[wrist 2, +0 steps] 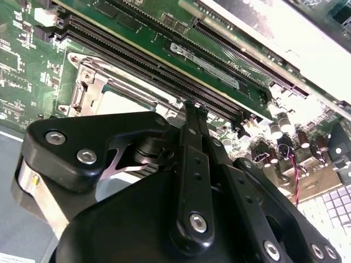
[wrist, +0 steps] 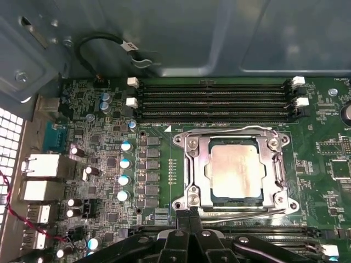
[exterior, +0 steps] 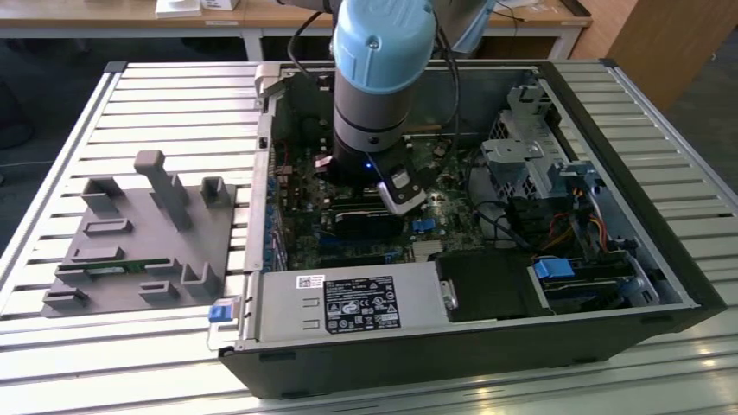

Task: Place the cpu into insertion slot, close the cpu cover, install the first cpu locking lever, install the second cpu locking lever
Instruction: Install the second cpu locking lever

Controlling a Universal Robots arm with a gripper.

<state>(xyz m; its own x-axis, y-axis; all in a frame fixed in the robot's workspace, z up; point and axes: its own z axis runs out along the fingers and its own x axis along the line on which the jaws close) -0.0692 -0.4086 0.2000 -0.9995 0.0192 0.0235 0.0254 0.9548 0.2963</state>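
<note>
Hovering gripper [wrist: 189,215] above motherboard [wrist: 109,164], fingertips pressed together, holding nothing. In first wrist view cpu [wrist: 236,170] lies at one o'clock from fingertips, near, seated flat in insertion slot [wrist: 193,176]. cpu cover [wrist: 274,164] down around it. Dull silver-beige square top; wire locking levers [wrist: 241,129] along frame edges.

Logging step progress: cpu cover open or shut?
Shut. In the first wrist view the cpu cover lies flat around the cpu, which shows through its window.
</note>
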